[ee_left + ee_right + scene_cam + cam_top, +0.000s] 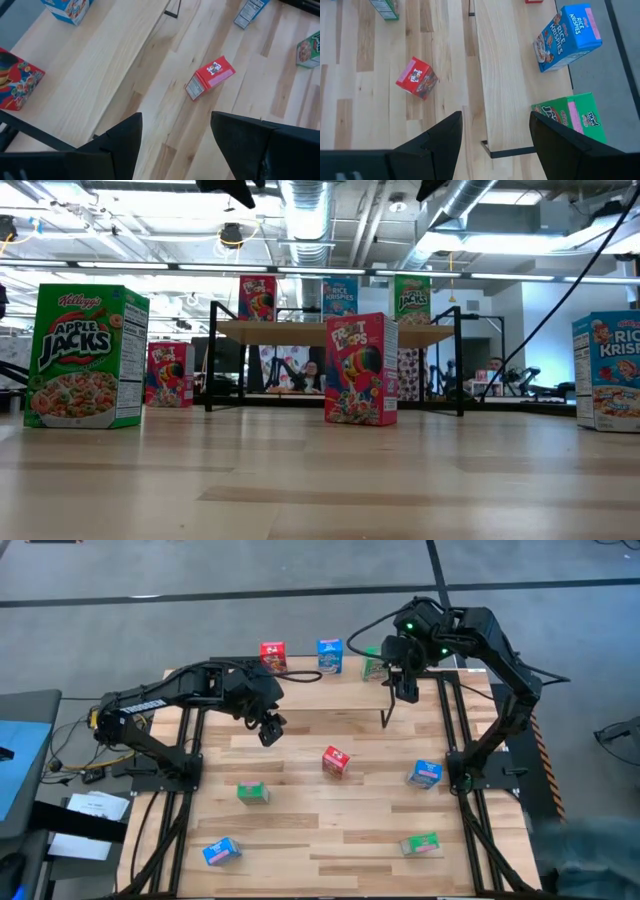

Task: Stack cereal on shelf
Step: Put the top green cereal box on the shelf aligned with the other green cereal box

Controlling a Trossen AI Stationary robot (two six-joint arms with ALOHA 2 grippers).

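Hovering with both the left hand (268, 730) and right hand (405, 688) released, aiming at the light, stiff red cereal box (336, 762), likely gripping its flat sides gently.

Red boxes: three, one on the shelf (273, 655), one mid-table (336, 761), one standing farther back (170, 373).
Blue boxes: three (330, 654) (425, 773) (221, 851).
Green boxes: three (373, 667) (253, 793) (420, 843).
Boxes in all: nine.
Shelf (320, 690): one.
Robot arms: two (170, 695) (500, 650).
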